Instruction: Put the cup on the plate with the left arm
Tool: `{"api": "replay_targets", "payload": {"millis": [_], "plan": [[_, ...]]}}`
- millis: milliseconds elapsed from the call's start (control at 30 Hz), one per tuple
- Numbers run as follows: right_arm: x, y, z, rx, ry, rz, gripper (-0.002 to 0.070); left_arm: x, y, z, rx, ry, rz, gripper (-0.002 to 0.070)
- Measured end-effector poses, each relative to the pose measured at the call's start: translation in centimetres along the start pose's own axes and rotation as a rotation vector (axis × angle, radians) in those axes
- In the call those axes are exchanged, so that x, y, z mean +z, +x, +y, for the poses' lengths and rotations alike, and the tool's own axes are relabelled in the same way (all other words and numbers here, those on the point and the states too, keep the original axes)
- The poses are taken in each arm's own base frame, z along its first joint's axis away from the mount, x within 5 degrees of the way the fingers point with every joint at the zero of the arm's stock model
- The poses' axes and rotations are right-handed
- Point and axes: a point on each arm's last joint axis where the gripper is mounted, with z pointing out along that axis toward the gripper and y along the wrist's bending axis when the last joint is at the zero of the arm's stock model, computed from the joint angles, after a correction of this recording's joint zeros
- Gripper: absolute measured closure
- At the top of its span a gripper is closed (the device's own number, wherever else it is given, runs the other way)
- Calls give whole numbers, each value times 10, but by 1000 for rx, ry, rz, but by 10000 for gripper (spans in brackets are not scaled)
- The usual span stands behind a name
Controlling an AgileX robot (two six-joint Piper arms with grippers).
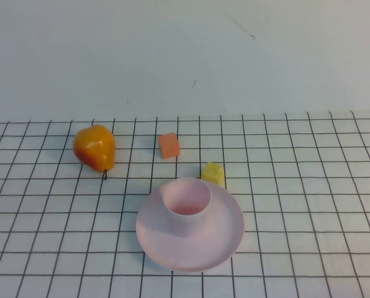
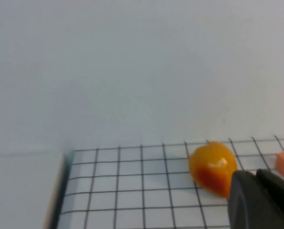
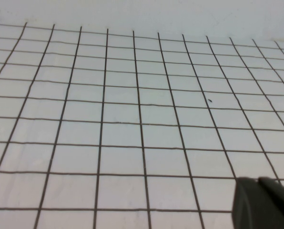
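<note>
A: Where's the cup point(image 1: 187, 205) for us? 
B: We see it upright on the plate point(image 1: 222, 245), lower centre of the high view, with a pear point(image 1: 94, 148), orange cube point(image 1: 169, 145) and yellow block point(image 1: 213, 173) behind on the gridded table point(image 1: 309, 186).

A: And each tool? 
B: Left tool point(image 2: 261, 200), lower right in its wrist view, is closed and empty. Right tool point(image 3: 263, 202), lower right corner, is closed and empty too.

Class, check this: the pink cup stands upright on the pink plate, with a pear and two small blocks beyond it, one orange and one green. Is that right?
Not quite. The high view shows the cup upright on the plate, the pear and the orange block, but the other block is yellow, not green.
</note>
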Motion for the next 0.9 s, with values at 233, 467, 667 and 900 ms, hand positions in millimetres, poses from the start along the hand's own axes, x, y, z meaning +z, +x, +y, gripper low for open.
{"api": "replay_targets", "payload": {"millis": [233, 467, 667, 900], "plan": [[0, 0, 0, 0, 0, 0, 678, -17, 50, 11, -8, -125, -188, 676], [0, 0, 0, 0, 0, 0, 678, -11, 115, 11, -121, -130, -211, 676], [0, 0, 0, 0, 0, 0, 678, -9, 126, 13, -204, -139, -165, 676], [0, 0, 0, 0, 0, 0, 678, -9, 126, 13, -171, -135, -163, 677]]}}
